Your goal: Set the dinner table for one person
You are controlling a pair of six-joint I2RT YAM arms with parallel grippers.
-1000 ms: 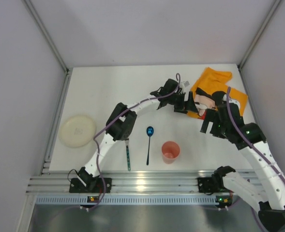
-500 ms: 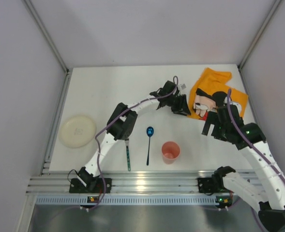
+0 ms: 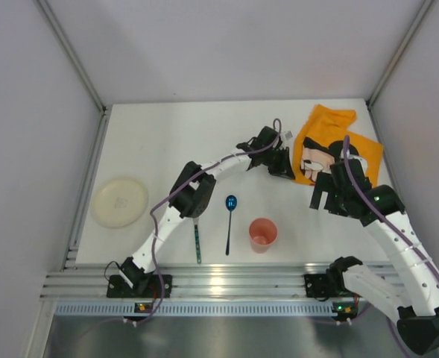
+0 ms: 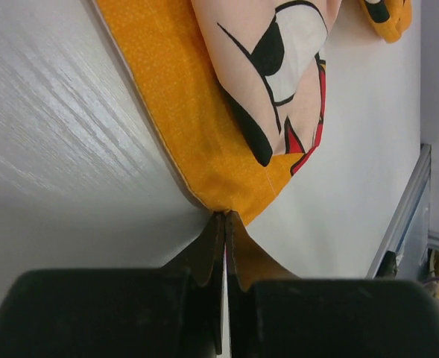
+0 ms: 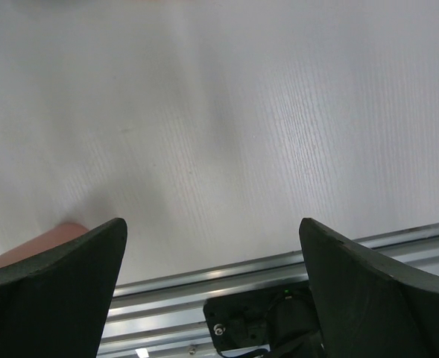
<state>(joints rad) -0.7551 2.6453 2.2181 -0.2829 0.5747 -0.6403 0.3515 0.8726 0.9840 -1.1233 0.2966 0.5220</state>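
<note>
Setting barely begun: left claw (image 4: 224, 221) pinches crumpled placemat (image 4: 189, 112) corner, right claw (image 5: 212, 227) spread; plate (image 3: 119, 201), spoon (image 3: 229, 216), cup (image 3: 263, 233) unplaced.

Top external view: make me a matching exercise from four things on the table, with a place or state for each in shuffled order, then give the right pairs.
Things
1. round cream plate
2. blue-bowled spoon with a dark handle
3. salmon plastic cup
4. orange cloth placemat

Places or states
A. at the far right, one corner pinched in the jaws of the left arm
B. standing upright, just right of the cutlery
C. lying flat and alone at the left side of the large white tabletop
D. lying flat with its bowl at the far end

Pairs: 1-C, 2-D, 3-B, 4-A.
</note>
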